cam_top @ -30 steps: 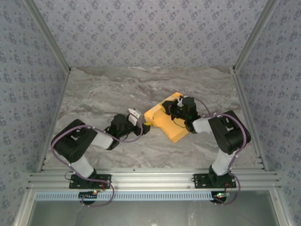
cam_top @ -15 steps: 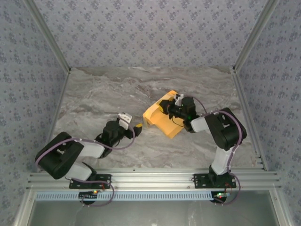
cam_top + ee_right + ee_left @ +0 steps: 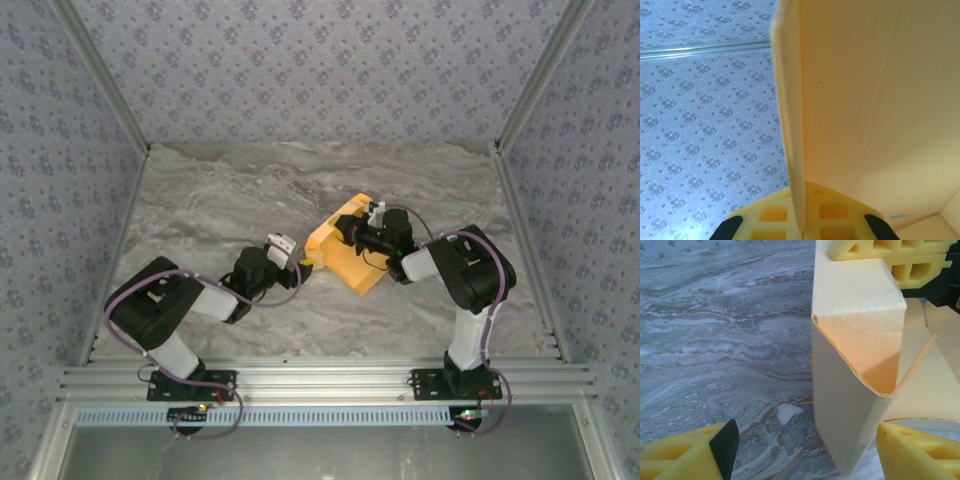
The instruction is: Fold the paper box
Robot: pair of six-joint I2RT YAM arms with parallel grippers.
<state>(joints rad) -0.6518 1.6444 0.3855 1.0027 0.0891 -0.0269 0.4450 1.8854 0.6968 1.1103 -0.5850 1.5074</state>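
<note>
The paper box (image 3: 343, 256) is an orange-yellow, half-formed cardboard shape standing tilted on the marble table. My right gripper (image 3: 352, 232) is shut on one of its upper panels. In the right wrist view the thin panel edge (image 3: 790, 125) runs down between that gripper's (image 3: 802, 227) yellow fingers. My left gripper (image 3: 304, 264) is open at the box's left corner. The left wrist view has the box's folded corner (image 3: 850, 405) standing between the jaws of the left gripper (image 3: 805, 460), close to the right finger (image 3: 920, 455) and well apart from the left finger (image 3: 690, 457). The right gripper's fingers (image 3: 890, 260) clamp the box top.
The marble table (image 3: 220, 200) is walled by patterned panels (image 3: 320, 70) at the back and both sides. An aluminium rail (image 3: 320, 380) carrying both arm bases runs along the near edge.
The left gripper drew back to the left, then came forward again to the box's left corner. The right gripper shifted the box slightly left.
</note>
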